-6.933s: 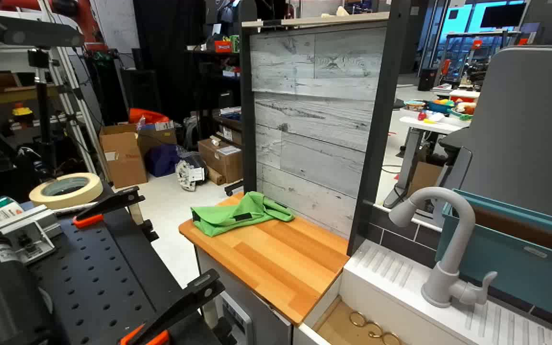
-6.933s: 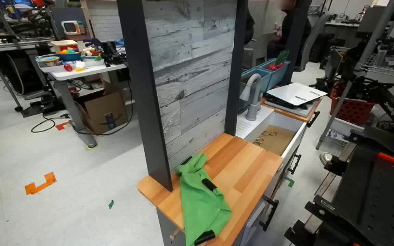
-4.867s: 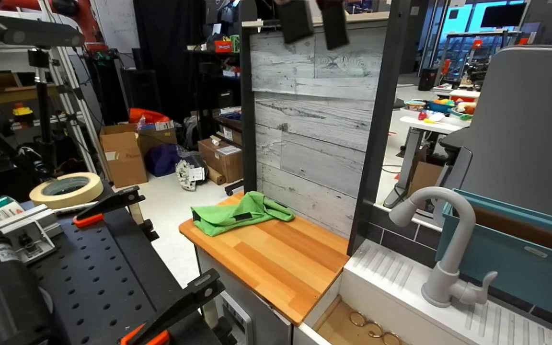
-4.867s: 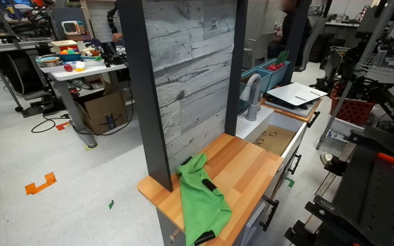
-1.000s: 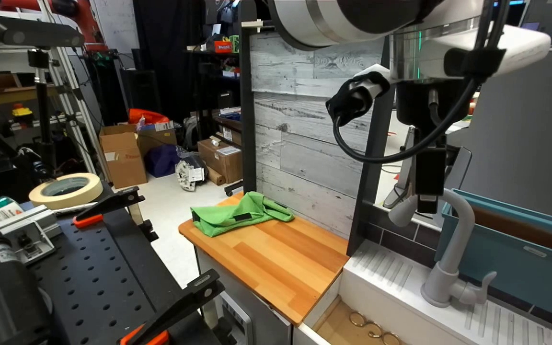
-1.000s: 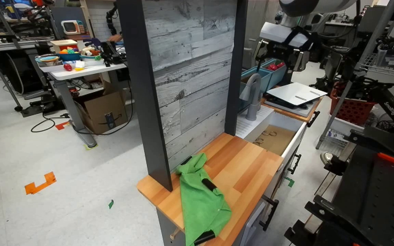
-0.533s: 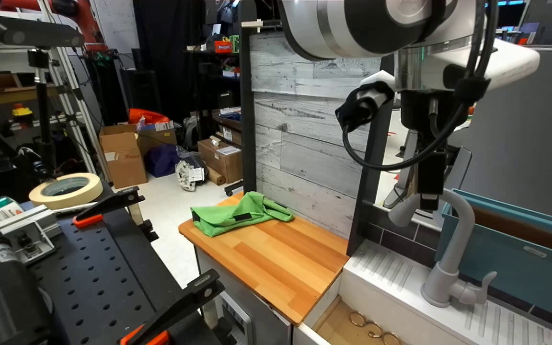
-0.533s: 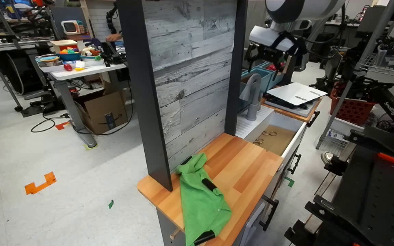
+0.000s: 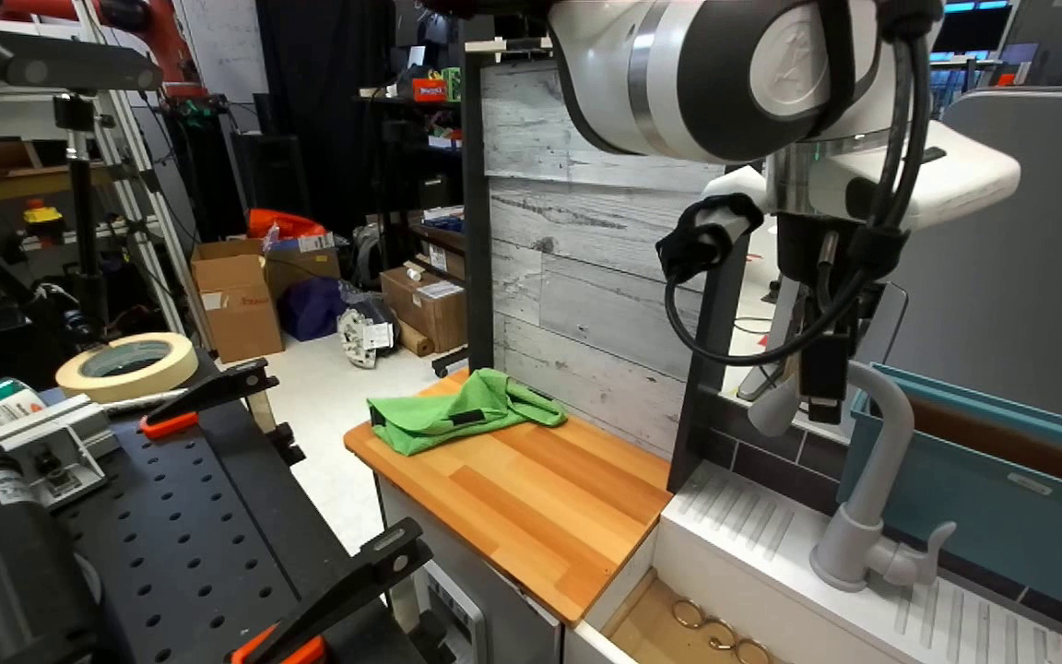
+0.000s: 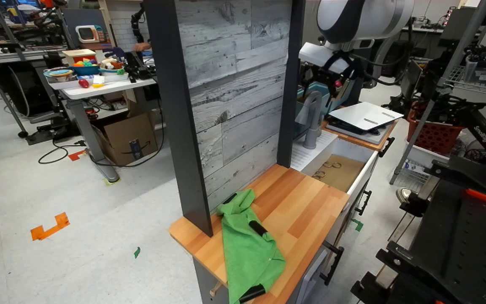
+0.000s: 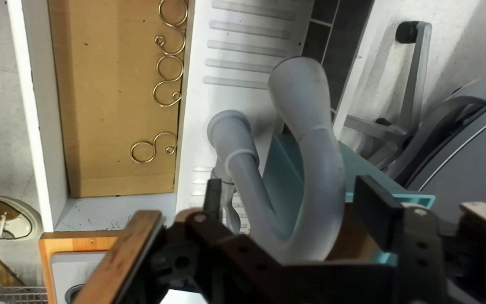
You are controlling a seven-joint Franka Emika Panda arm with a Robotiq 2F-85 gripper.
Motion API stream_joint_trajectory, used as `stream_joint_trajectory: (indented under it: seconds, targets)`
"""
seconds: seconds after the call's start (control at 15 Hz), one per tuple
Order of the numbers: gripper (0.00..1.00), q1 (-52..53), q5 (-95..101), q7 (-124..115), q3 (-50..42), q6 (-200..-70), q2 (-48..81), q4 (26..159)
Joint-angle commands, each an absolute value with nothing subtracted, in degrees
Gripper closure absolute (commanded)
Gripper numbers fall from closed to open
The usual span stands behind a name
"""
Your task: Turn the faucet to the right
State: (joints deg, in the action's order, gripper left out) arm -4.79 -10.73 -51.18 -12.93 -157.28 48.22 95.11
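Note:
The light grey faucet [image 9: 890,438] stands on the white ledge behind the sink, its arch bent over and its spout head pointing toward the plank panel. It also shows in an exterior view [image 10: 313,122] and in the wrist view [image 11: 323,181]. My gripper [image 9: 824,410] points down at the top of the arch, and a finger hides part of it. In the wrist view my gripper [image 11: 291,190] is open, with the arch between its two fingers and a gap on both sides. I see no grip on the tube. The faucet handle [image 9: 932,549] is at its base.
A teal planter [image 9: 1001,489] stands right behind the faucet. The white sink [image 11: 42,126] holds gold wire hooks [image 11: 169,69]. A plank panel [image 9: 595,258] with a dark post [image 9: 725,304] rises beside the sink. A green cloth [image 9: 466,410] lies on the wooden counter [image 9: 540,507].
The arm, out of view at first, has come in over the sink. Over the last second my gripper has lowered toward the faucet's arch. The faucet has not visibly moved.

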Motion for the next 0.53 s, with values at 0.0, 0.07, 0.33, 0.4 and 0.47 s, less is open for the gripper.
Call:
stream_joint_trajectory:
  seconds: [0.0,0.07,0.33,0.4,0.47]
  targets:
    - [0.51,-4.5,-12.0,-51.8,-13.3,-158.3,50.4,92.6]
    - [0.58,-4.5,-11.9,-51.7,-13.5,-158.5,50.5,92.7]
    - [0.87,-4.3,-11.6,-50.6,-13.8,-160.0,49.6,93.9]
    - [0.95,-4.4,-11.6,-49.7,-13.7,-160.7,49.3,94.5]
    - [0.98,-4.6,-11.6,-49.1,-13.5,-161.0,49.0,95.0]
